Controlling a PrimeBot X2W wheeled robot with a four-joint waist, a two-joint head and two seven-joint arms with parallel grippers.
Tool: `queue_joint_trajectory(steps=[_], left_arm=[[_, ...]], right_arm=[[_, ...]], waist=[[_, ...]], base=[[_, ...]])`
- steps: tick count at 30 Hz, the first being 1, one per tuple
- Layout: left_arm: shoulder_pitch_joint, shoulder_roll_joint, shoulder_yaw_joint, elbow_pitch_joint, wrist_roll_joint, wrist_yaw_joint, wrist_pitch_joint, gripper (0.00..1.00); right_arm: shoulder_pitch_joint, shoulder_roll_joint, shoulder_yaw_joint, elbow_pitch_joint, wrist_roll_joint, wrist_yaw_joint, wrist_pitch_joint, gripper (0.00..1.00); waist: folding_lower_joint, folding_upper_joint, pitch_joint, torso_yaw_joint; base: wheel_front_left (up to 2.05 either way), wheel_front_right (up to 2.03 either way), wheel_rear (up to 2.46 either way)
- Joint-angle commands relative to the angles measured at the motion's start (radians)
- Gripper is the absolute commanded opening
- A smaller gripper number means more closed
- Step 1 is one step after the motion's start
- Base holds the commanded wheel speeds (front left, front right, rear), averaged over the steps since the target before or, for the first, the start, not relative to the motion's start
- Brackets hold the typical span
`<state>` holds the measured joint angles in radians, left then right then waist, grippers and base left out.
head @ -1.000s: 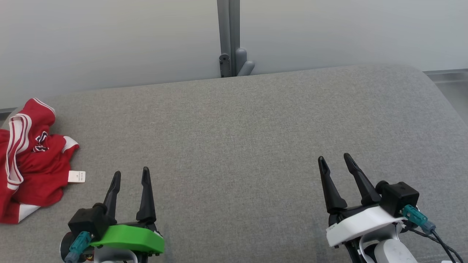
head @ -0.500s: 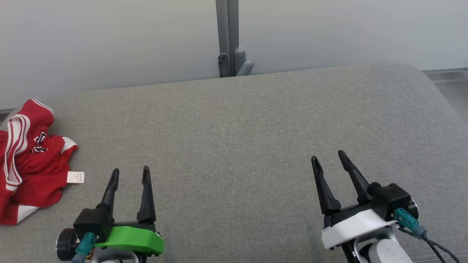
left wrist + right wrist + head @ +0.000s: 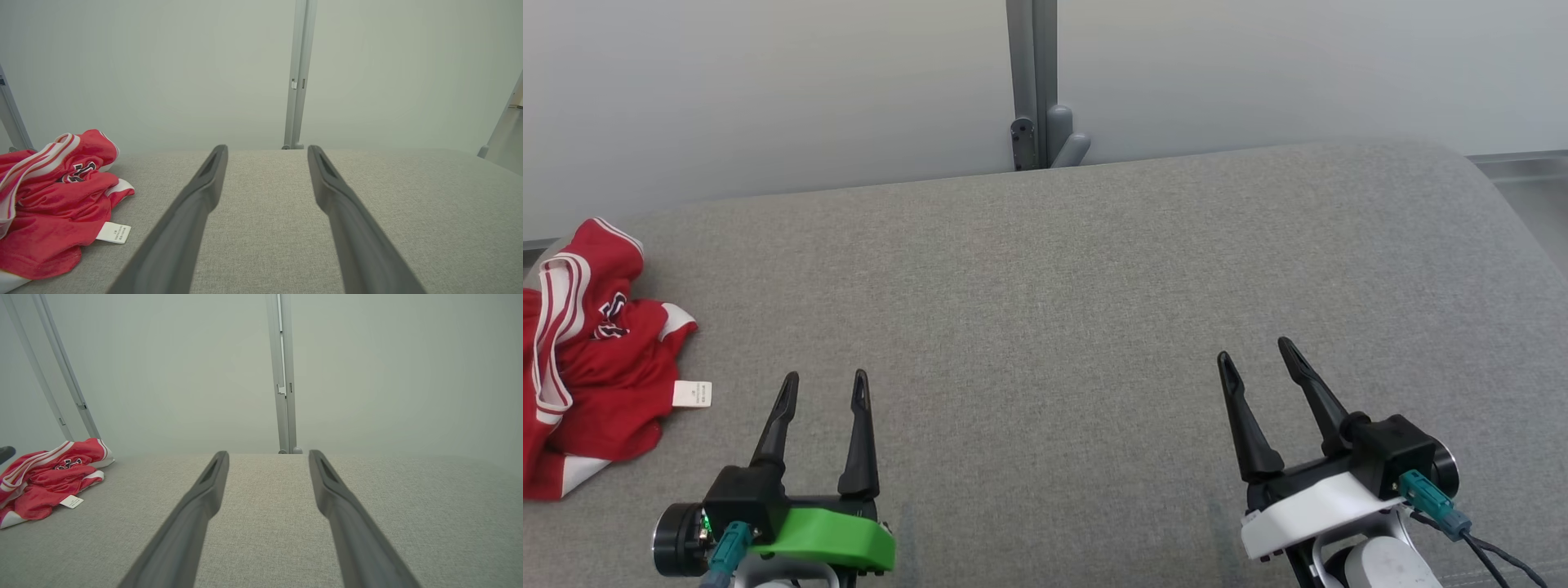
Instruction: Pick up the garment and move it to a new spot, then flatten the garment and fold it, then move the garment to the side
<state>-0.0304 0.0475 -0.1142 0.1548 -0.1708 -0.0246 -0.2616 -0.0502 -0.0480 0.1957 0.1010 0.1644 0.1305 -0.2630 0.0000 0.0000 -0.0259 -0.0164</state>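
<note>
Head view: a grey fabric-covered bench [image 3: 1045, 269] is seen before a pale wall [image 3: 768, 82] split by a grey post [image 3: 1033, 82]. A crumpled red garment [image 3: 588, 359] is laid at the bench's left end, cut off by the frame edge. Its dark print and white label [image 3: 693, 394] cannot be read. The left tool [image 3: 825, 377] and right tool [image 3: 1255, 349] are held open and empty, apart from the garment.

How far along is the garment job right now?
Done: nothing yet; the red garment lies crumpled at the left edge of the grey surface. In hand: nothing; the left gripper and right gripper are open and empty, apart from it. Left: pick up, move, flatten, fold, set aside.
</note>
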Motion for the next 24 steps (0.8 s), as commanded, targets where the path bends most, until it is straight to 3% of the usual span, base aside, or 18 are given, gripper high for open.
queue_joint_trajectory(steps=[1, 13, 24], left_arm=[[0.013, 0.005, -0.001, -0.001, -0.003, -0.006, -0.004, 1.00], [0.012, 0.005, -0.004, 0.007, -0.012, -0.018, -0.003, 1.00], [0.016, 0.005, -0.009, 0.004, 0.008, 0.017, -0.003, 1.00]], right_arm=[[-0.002, -0.004, -0.005, 0.004, 0.003, 0.000, -0.004, 1.00], [-0.005, -0.004, -0.002, 0.010, 0.015, 0.000, -0.004, 1.00], [0.015, -0.004, 0.008, 0.013, 0.006, 0.000, -0.004, 1.00]], waist=[[0.0000, 0.0000, 0.002, 0.001], [0.0000, 0.0000, 0.004, 0.002], [0.0000, 0.0000, 0.001, 0.048]], base=[[0.00, 0.00, 0.00], [0.00, 0.00, 0.00], [0.00, 0.00, 0.00]])
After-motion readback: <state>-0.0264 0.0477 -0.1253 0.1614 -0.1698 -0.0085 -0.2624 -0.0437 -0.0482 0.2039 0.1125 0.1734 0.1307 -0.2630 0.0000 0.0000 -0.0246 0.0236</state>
